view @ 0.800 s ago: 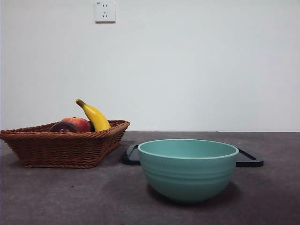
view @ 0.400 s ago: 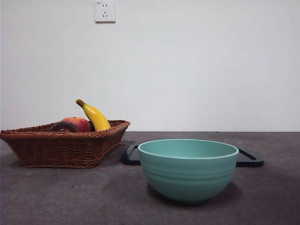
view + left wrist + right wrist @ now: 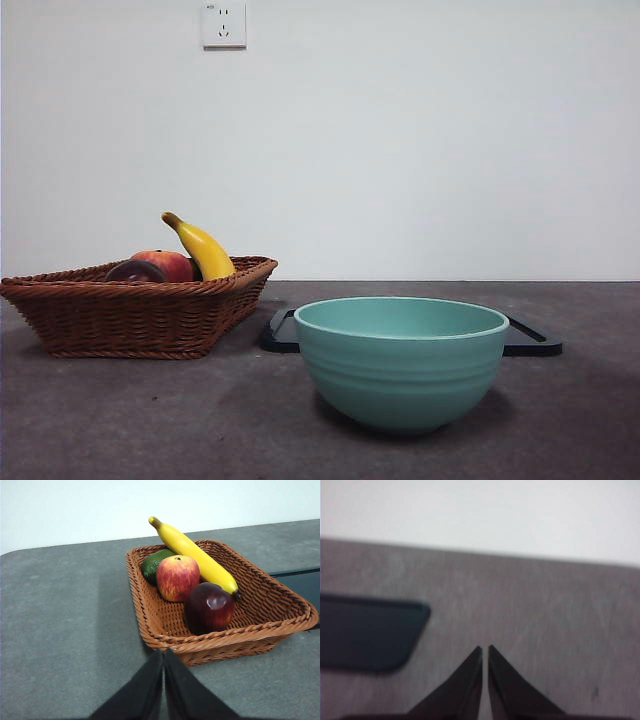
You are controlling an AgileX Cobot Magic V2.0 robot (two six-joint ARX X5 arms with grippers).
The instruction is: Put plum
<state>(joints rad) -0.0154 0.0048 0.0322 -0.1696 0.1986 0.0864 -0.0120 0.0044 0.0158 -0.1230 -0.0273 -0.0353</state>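
Observation:
The plum [image 3: 209, 607], dark maroon and glossy, lies in the wicker basket [image 3: 160, 630] near its front rim, beside a red-yellow apple [image 3: 177, 577]. From the front only its dark top [image 3: 135, 271] peeks over the basket's rim [image 3: 140, 310]. My left gripper [image 3: 163, 652] is shut, short of the basket's outer wall and holding nothing. My right gripper [image 3: 485, 649] is shut over bare table, away from the basket. Neither arm shows in the front view.
A banana [image 3: 192, 555] and a green fruit [image 3: 155, 562] share the basket. A teal bowl [image 3: 400, 360] stands at the front centre. A flat black tray [image 3: 530, 338] lies behind the bowl, and its corner [image 3: 370, 632] is near the right gripper.

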